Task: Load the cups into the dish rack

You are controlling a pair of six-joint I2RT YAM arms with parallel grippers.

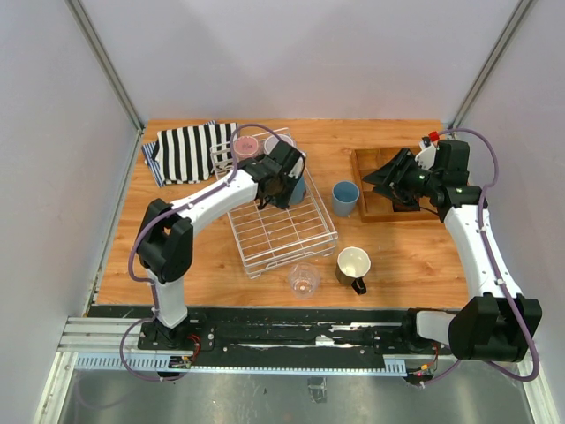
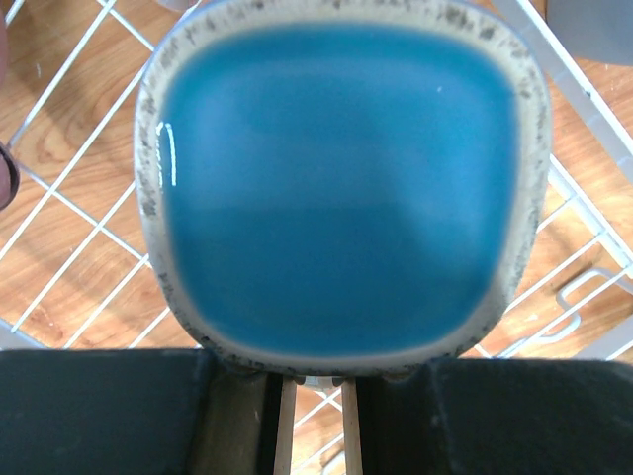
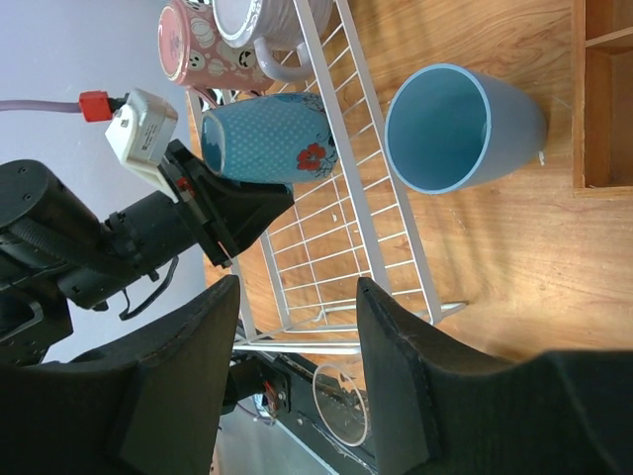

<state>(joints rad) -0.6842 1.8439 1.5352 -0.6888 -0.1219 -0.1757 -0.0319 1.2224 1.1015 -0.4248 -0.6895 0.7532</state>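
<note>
Tabletop: outstretched left tool grips blue mug over rack; right tool half-open, empty.

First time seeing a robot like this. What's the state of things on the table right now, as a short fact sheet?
Left gripper: shut on blue mug, at dish rack
Right gripper: open, empty, by wooden tray
In rack: pink mug, grey-lilac cup
Outside rack, on table: light blue tumbler, clear glass, dark mug
</note>
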